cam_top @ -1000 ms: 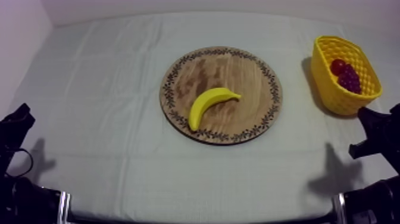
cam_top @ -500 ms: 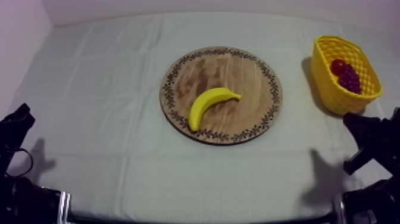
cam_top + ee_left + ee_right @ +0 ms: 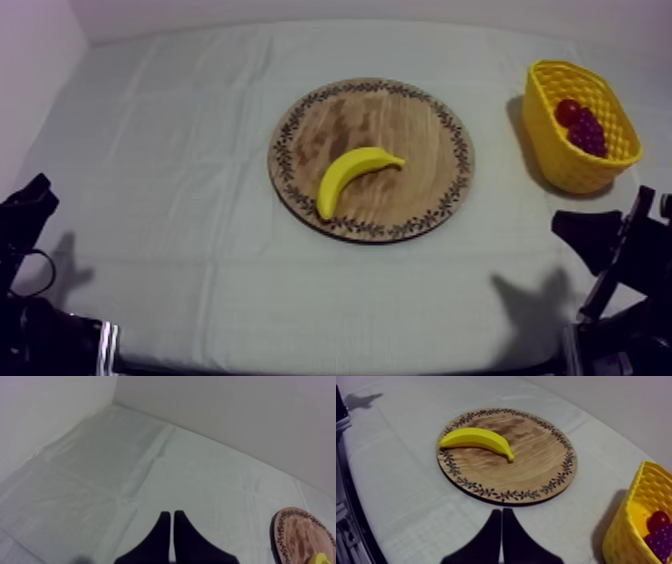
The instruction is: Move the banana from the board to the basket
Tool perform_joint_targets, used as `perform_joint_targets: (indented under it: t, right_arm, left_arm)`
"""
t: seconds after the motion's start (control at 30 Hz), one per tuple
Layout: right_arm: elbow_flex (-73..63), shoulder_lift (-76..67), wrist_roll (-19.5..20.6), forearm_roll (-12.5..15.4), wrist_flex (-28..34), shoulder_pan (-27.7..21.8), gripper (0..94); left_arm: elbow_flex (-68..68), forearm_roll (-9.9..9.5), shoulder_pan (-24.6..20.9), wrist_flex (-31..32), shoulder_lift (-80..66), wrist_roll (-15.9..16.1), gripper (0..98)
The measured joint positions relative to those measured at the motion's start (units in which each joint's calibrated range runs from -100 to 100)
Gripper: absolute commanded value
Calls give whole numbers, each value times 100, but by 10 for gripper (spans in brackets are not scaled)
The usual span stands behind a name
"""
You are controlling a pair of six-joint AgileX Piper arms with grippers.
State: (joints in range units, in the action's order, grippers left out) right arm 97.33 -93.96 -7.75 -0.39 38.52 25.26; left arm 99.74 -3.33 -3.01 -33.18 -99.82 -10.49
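Your right gripper (image 3: 580, 228) has slid inward from the table's (image 3: 180, 150) right edge since a second ago, fingers pressed together on nothing. Your left gripper (image 3: 172, 515) sits low at the left edge, also closed and empty. Banana (image 3: 352, 176) lies on the wooden board (image 3: 420, 120) mid-table, with bare cloth all round it. Yellow basket (image 3: 548, 125) stands near the right edge and holds grapes (image 3: 587, 132) and a small red fruit (image 3: 567, 110).
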Motion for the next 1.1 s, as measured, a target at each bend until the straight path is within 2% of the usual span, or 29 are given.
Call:
perform_joint_targets:
  t: [0.13,0.23,0.47,0.57,0.77,0.9,1.1]
  right_arm:
    - [-396,546,314,-389,-67,224,5]
    - [-863,1072,403,-629,12,394,5]
    - [-2533,2595,348,-1095,842,823,5]
    - [-3331,3272,283,-1213,1316,1028,5]
    - [-4955,4676,-88,-1229,2321,1256,5]
    - [-5952,5562,-496,-1167,2841,1243,5]
    - [-7189,6756,-1184,-969,3159,1087,19]
  left_arm:
    - [0,0,0,0,0,0,1]
    - [0,0,0,0,0,0,1]
    - [0,0,0,1,0,0,1]
    - [0,0,0,1,0,0,1]
    - [0,0,0,1,0,0,1]
    - [0,0,0,1,0,0,1]
    - [0,0,0,1,0,0,1]
